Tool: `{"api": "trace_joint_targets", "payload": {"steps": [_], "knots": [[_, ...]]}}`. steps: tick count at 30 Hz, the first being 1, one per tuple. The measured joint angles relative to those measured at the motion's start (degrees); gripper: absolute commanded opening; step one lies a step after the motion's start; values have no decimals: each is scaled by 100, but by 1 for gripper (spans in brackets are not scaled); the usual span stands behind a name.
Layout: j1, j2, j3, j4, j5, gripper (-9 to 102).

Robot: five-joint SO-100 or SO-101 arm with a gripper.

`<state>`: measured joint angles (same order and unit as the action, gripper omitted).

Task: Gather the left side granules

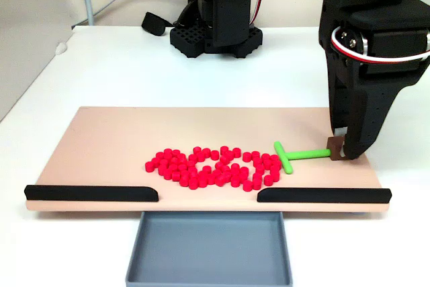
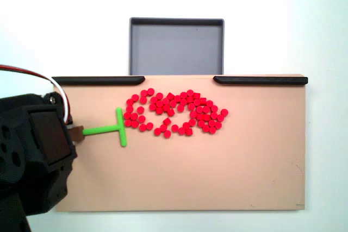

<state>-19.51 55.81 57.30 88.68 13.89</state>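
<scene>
Fixed view, left to right: red granules point(image 1: 215, 167) clustered mid-board on the tan board point(image 1: 107, 139), near edge side. Green T-shaped pusher point(image 1: 295, 155) crossbar just right of the cluster. Gripper point(image 1: 340, 154) clenched on the pusher's brown handle end.

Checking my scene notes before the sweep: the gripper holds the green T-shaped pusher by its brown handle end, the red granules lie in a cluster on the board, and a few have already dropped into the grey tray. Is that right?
Not quite. The grey tray holds no granules; a fixed view from above shows it bare. All the granules lie on the board. The rest stands: the gripper holds the green T-shaped pusher by its brown handle end.
</scene>
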Motion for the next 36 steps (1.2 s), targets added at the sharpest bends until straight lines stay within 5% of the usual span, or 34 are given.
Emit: {"api": "trace_joint_targets", "payload": {"steps": [36], "knots": [[132,-35,-18,9,-158,0]]}}
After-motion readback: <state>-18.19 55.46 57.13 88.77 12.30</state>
